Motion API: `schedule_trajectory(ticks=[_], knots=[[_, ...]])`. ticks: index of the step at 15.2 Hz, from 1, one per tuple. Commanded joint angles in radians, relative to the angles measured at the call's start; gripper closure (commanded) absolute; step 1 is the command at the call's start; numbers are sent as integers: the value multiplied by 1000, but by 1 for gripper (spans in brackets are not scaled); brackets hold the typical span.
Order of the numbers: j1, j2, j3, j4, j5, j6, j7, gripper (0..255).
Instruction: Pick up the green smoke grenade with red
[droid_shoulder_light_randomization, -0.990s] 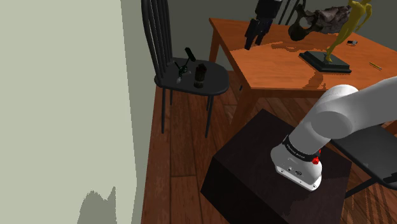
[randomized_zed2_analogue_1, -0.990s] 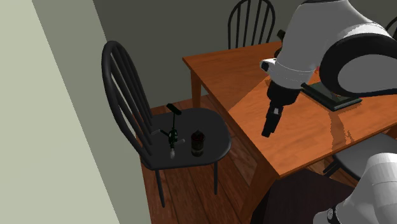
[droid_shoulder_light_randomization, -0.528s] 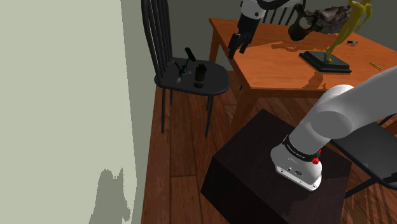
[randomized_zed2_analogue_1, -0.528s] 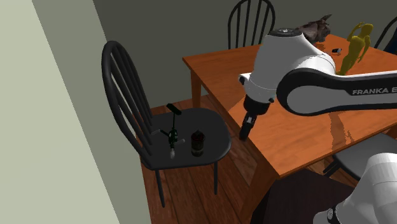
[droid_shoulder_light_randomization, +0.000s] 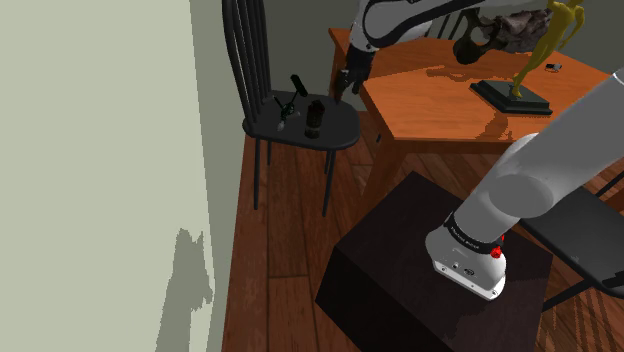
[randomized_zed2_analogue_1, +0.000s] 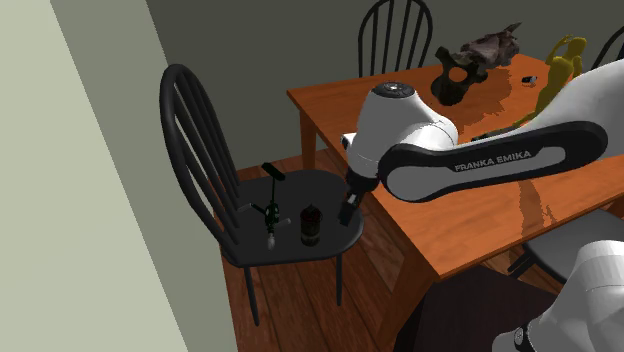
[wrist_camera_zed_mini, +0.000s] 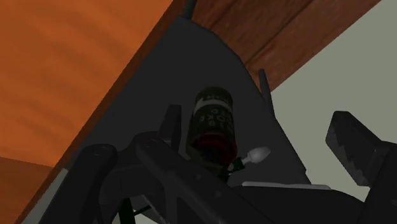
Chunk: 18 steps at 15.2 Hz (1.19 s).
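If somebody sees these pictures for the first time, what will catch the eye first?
The big white arm stretches across the orange-brown table, and its open black gripper hangs above the seat edge of the black chair beside it. On that seat stands a small dark grenade with a red band, next to a little black stand. A yellow statuette stands farther back on the table.

A black spindle-back chair stands under the claw, its seat just below. An orange wooden table comes in just beside the claw. Dark plank floor lies beneath both. Beyond the chair, well apart from the claw, rises a pale greenish wall.
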Motion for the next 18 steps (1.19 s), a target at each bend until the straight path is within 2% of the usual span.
schedule_trajectory(ticks=[1,10,18], knots=[[-3,69,-4,27,0,57,-2,0],[-10,403,-10,224,7,248,6,0],[-12,471,-7,201,12,339,3,0]])
